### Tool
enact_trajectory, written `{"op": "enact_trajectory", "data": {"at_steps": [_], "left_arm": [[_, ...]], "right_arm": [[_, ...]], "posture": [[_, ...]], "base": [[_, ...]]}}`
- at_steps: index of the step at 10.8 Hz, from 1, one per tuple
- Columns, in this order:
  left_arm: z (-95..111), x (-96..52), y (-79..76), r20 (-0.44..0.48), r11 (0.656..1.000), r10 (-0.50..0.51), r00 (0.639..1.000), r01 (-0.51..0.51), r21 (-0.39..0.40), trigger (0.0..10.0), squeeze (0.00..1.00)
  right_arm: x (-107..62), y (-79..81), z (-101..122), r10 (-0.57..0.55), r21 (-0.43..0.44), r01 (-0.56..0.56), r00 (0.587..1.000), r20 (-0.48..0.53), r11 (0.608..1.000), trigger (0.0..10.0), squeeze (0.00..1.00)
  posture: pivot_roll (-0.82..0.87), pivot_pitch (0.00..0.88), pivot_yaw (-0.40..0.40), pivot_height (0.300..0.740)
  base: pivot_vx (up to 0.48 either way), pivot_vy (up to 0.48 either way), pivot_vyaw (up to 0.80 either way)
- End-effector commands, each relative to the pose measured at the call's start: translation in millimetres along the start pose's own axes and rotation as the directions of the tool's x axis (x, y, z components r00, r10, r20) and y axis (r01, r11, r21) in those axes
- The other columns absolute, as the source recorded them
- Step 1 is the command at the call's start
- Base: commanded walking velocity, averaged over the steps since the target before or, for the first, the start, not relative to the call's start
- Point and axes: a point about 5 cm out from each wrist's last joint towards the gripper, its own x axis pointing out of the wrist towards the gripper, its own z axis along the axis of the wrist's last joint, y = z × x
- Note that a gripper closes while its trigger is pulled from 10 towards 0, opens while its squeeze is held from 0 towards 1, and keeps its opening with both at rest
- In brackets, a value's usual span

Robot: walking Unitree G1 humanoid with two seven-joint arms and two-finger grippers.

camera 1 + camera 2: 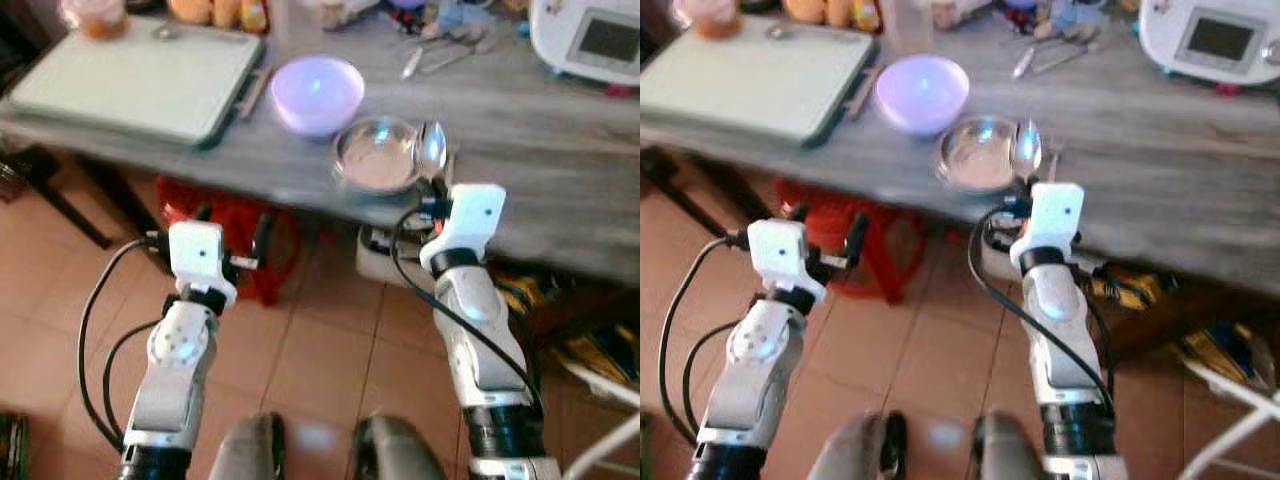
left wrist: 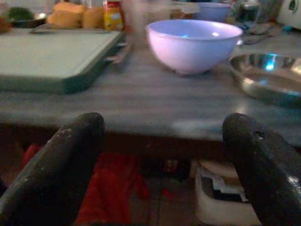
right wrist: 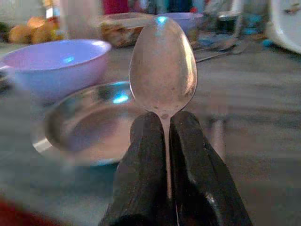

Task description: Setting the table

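Right gripper (image 3: 165,141) pinching spoon (image 3: 163,70) upright at frame centre, I'm seeing; steel dish (image 1: 377,155) just behind; left gripper (image 2: 164,150) gaping below table (image 1: 540,170) edge.

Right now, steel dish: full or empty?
Empty. The steel dish shows bare shiny metal inside; the spoon is in the right tool.

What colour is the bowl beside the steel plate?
Pale lilac bowl; clearest in the left wrist view, next to the plate.
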Motion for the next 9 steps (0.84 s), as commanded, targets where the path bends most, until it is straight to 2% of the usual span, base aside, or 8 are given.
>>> {"op": "enact_trajectory", "data": {"at_steps": [1, 3, 5, 7, 9], "left_arm": [[2, -1.6, -7.1, 0.010, 0.999, -0.013, 1.000, 0.013, -0.037, 10.0, 0.00], [3, -4.7, -3.3, 0.012, 0.999, 0.005, 1.000, -0.004, -0.034, 10.0, 0.00], [3, -9.3, 1.7, 0.007, 0.999, 0.022, 1.000, -0.021, -0.032, 10.0, 0.00], [2, -13.3, 4.1, -0.006, 0.999, 0.029, 1.000, -0.029, -0.022, 10.0, 0.00], [-1, -19.5, 10.0, -0.033, 0.999, 0.040, 0.999, -0.040, -0.001, 10.0, 0.00]], "right_arm": [[-2.4, -11.0, -1, -0.039, -0.010, 0.039, 0.999, 0.002, 0.999, 10.0, 0.00], [-1.8, -12.5, 0, -0.053, -0.012, 0.053, 0.999, 0.008, 0.999, 10.0, 0.00], [-2.4, -15.2, 0, -0.072, -0.008, 0.072, 0.997, 0.003, 0.997, 10.0, 0.00], [-1.6, -16.9, -2, -0.080, -0.002, 0.080, 0.997, -0.004, 0.997, 10.0, 0.00], [3.6, -25.0, -5, -0.114, 0.075, 0.118, 0.992, -0.050, 0.990, 10.0, 0.00]], "posture": [[-0.05, 0.182, 0.011, 0.740], [-0.05, 0.187, 0.010, 0.740], [-0.04, 0.192, 0.009, 0.740], [-0.03, 0.211, 0.013, 0.740], [-0.03, 0.225, 0.018, 0.740]], "base": [[0.000, 0.000, -0.53], [0.000, 0.000, 0.00], [0.000, 0.000, -0.74], [0.000, 0.000, 0.00], [0.000, 0.000, 0.00]]}}
